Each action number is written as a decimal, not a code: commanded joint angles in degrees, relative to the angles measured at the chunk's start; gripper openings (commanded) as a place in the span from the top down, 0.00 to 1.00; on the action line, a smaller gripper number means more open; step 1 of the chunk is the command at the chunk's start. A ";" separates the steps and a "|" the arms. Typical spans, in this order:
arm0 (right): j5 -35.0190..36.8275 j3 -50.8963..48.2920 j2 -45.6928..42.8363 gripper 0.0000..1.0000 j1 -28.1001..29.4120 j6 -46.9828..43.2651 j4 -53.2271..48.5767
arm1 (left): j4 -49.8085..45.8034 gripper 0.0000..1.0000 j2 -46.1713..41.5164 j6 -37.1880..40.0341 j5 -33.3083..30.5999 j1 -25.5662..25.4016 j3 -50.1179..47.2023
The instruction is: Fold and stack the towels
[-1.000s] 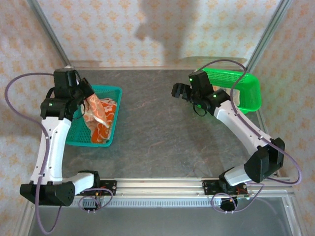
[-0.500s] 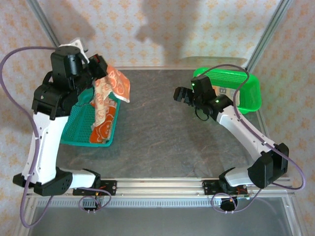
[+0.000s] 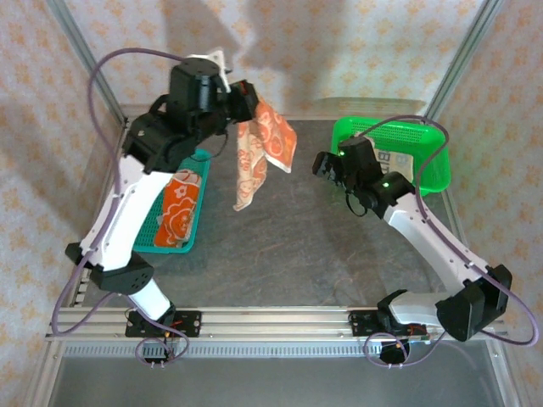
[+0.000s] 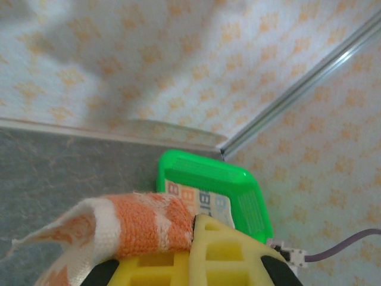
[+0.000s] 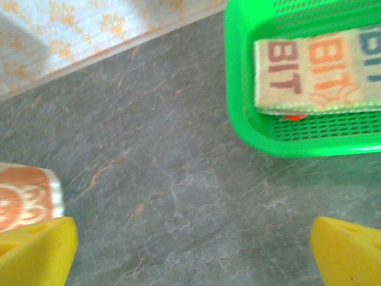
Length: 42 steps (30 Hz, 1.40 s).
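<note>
Towel (image 3: pixel 271 136) corner apparently inside left gripper (image 3: pixel 248 95)

On the grey stone-patterned table (image 3: pixel 280 246), the teal plastic mesh basket (image 3: pixel 165 248) sits by the left edge, an orange patterned cloth towel (image 3: pixel 176 212) lying in it. The green plastic mesh basket (image 3: pixel 429 140) sits in the far right corner, with the cream lettered cloth towel (image 3: pixel 393 159) inside. Between the baskets, toward the far edge, a second orange-and-white cloth towel (image 3: pixel 254 157) hangs above the table from the left gripper (image 3: pixel 246 93) — the right gripper (image 3: pixel 325 164) is just left of the green basket.
</note>
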 commanded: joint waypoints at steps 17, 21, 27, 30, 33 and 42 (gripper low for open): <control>5.88 -4.04 -7.76 0.01 0.32 1.23 -6.72 | 5.70 1.00 19.95 -0.38 2.35 2.13 17.12; 5.77 -4.67 -8.40 0.01 0.26 1.27 -6.73 | 9.43 1.00 15.15 -2.34 0.60 0.63 7.81; 3.52 -4.95 -7.34 0.01 0.36 0.88 -5.68 | 29.54 1.00 -8.20 -9.51 -8.13 -4.94 -38.08; 1.71 -5.11 -5.96 0.01 0.32 1.05 -4.97 | 35.62 0.72 -17.06 -14.84 -11.34 -8.16 -57.82; -0.86 -5.54 -4.15 0.01 0.35 0.58 -4.21 | 36.96 0.56 -22.33 -19.67 -11.61 -9.96 -71.66; -9.37 -8.43 1.97 0.14 1.04 0.98 -1.66 | 28.04 0.38 -32.46 -22.30 -14.27 -9.74 -87.39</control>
